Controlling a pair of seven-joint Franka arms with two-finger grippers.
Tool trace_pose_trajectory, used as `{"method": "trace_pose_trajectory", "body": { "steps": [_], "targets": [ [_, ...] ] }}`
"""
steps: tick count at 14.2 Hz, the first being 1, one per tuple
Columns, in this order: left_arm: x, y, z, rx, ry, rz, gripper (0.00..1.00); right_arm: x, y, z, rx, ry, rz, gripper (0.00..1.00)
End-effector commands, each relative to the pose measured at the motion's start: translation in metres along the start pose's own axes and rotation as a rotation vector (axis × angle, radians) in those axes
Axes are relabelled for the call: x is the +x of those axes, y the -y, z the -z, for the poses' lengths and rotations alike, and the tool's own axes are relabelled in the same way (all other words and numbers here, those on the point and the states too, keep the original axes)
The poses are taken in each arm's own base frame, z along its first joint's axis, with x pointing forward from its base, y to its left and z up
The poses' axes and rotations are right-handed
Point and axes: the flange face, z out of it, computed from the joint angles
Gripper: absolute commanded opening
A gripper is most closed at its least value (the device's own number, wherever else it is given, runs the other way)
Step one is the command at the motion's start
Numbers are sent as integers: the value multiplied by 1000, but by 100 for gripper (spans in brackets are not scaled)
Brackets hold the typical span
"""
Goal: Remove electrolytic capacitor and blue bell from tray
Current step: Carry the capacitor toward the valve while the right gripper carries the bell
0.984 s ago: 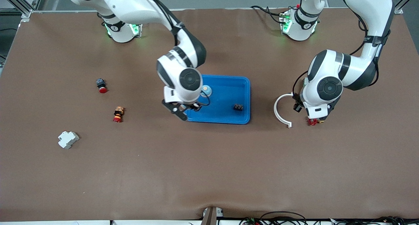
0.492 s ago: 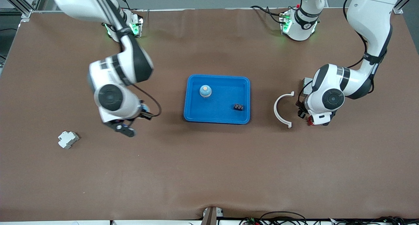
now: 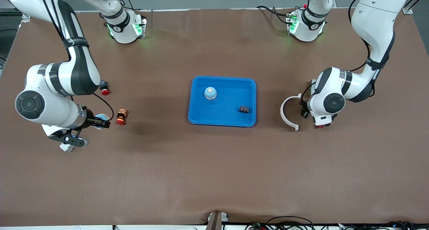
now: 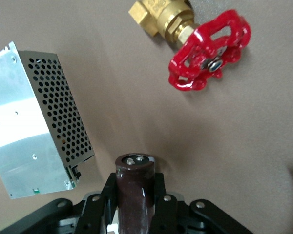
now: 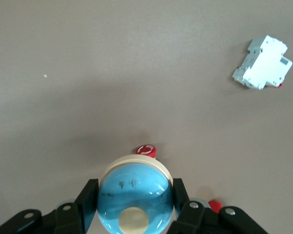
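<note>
My right gripper is shut on a blue bell with a cream base. In the front view this gripper hangs over the table beside a red and orange button. My left gripper is shut on a dark brown capacitor. In the front view this gripper is low over the table, mostly hidden by its wrist, beside a white arc. A second blue bell stands in the blue tray.
A small black part lies in the tray. A red-handled brass valve and a perforated silver box lie by the left gripper. A white breaker and a red button lie near the right gripper.
The right arm has swung from the tray to the right arm's end of the table, carrying a blue bell. The left arm has lowered its gripper toward the table. The bell in the tray has stayed put.
</note>
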Motion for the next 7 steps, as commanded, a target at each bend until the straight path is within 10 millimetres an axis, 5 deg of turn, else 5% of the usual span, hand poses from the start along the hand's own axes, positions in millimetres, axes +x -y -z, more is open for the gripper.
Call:
{"method": "trace_pose_trajectory", "body": {
  "steps": [1,7],
  "targets": [
    [0,-2,4,-16,-20,9,0,-14,-20,-12,20,-24,52,0],
    [2,-16,14,-38,-44,-22,0,-18,-69,-51,56,-76,99,0]
  ]
}}
